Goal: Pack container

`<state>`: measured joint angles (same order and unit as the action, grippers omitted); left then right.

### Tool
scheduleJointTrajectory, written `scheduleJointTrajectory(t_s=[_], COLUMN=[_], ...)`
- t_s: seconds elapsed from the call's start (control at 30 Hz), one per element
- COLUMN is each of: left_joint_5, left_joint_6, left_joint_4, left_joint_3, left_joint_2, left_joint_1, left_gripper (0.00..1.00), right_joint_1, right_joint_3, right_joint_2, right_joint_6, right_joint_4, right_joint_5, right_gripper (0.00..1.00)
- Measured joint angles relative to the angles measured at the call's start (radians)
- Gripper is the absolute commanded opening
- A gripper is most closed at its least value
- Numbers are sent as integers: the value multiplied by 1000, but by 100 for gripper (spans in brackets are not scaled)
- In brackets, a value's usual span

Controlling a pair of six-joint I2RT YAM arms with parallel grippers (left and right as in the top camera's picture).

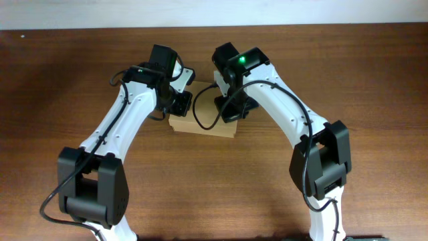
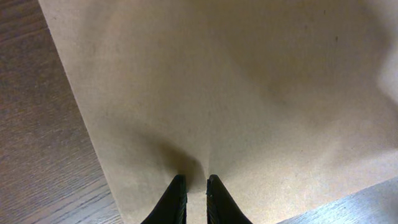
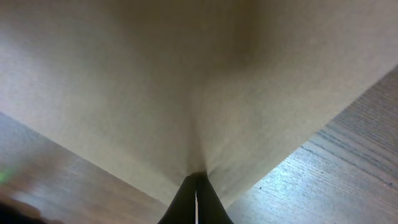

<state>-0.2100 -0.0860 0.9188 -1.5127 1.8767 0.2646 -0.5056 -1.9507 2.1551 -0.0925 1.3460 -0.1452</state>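
The container (image 1: 200, 126) is a tan cardboard box at the middle of the table, with both arms bent over it. My left gripper (image 1: 179, 102) is at its left top edge. In the left wrist view the left gripper (image 2: 196, 178) rests its tips on the container's flat tan surface (image 2: 236, 81), jaws almost together with a thin gap and nothing in it. My right gripper (image 1: 231, 107) is over the container's right side. Seen from the right wrist, the right gripper (image 3: 196, 175) is shut, its tips touching the cardboard (image 3: 186, 74). The arms hide most of the box top.
Dark wooden table (image 1: 67, 80) surrounds the box on all sides. Bare wood shows beside the cardboard in the left wrist view (image 2: 37, 155) and in the right wrist view (image 3: 348, 162). No other loose objects are visible.
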Motion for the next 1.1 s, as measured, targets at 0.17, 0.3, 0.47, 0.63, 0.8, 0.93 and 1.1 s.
scheduleJointTrajectory(t_s=[0.17, 0.3, 0.47, 0.63, 0.8, 0.93, 1.1], left_joint_5=[-2, 0, 21, 96, 231, 328, 372], left_joint_6=[0, 0, 0, 0, 2, 2, 0], left_joint_4=[0, 0, 61, 141, 168, 172, 182], left_joint_3=[0, -2, -82, -318, -498, -530, -530], left_joint_2=[0, 0, 32, 44, 44, 44, 44], left_joint_1=[0, 0, 0, 0, -16, -103, -336], left_gripper=[11, 11, 11, 17, 37, 50, 56], right_joint_1=[0, 0, 13, 98, 229, 332, 507], right_joint_3=[20, 12, -146, -386, -475, -476, -476], right_joint_2=[-8, -8, 53, 60, 60, 60, 60], right_joint_6=[0, 0, 3, 3, 3, 3, 3], right_joint_4=[-21, -40, -33, 2, 11, 23, 31], right_joint_5=[-3, -3, 5, 32, 63, 111, 137], right_gripper=[4, 4, 4, 4, 4, 4, 5])
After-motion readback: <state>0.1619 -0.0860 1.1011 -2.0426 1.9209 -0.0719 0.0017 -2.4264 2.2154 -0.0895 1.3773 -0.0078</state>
